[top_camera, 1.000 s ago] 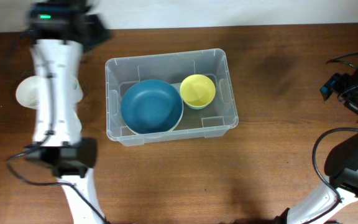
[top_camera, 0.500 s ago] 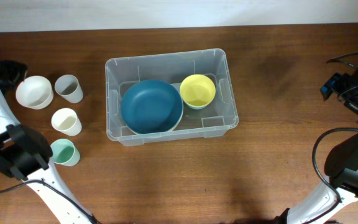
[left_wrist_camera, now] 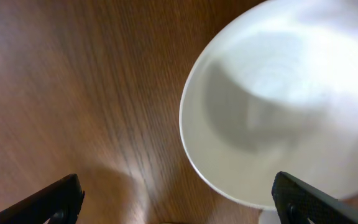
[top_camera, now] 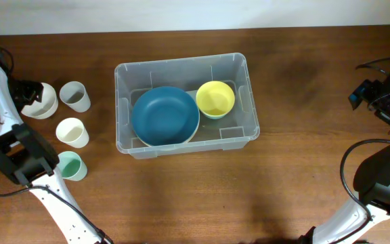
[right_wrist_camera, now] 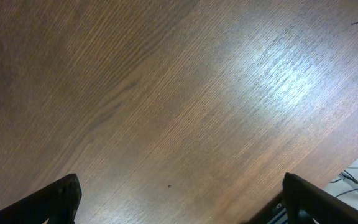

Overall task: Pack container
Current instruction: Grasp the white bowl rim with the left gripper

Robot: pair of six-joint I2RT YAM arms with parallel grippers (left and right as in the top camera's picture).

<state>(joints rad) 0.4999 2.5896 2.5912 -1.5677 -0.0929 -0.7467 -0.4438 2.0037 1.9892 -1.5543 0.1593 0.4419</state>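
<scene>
The clear plastic container (top_camera: 185, 66) sits mid-table with a large blue bowl (top_camera: 164, 115) and a small yellow bowl (top_camera: 215, 98) inside. A white bowl (top_camera: 45, 100) stands at the far left; it fills the upper right of the left wrist view (left_wrist_camera: 284, 106). My left gripper (top_camera: 24, 90) is open right over the white bowl's left side, its fingers (left_wrist_camera: 179, 199) spread wide with the bowl's rim between them. My right gripper (top_camera: 367, 91) is open and empty over bare wood at the far right (right_wrist_camera: 179, 199).
Three cups stand left of the container: a grey one (top_camera: 74, 95), a cream one (top_camera: 72, 132) and a green one (top_camera: 70, 165). The table's right edge shows in the right wrist view (right_wrist_camera: 353, 168).
My left arm swung from over the cups out to the far left, then came back in onto the white bowl. The right arm, container and bowls have not moved.
</scene>
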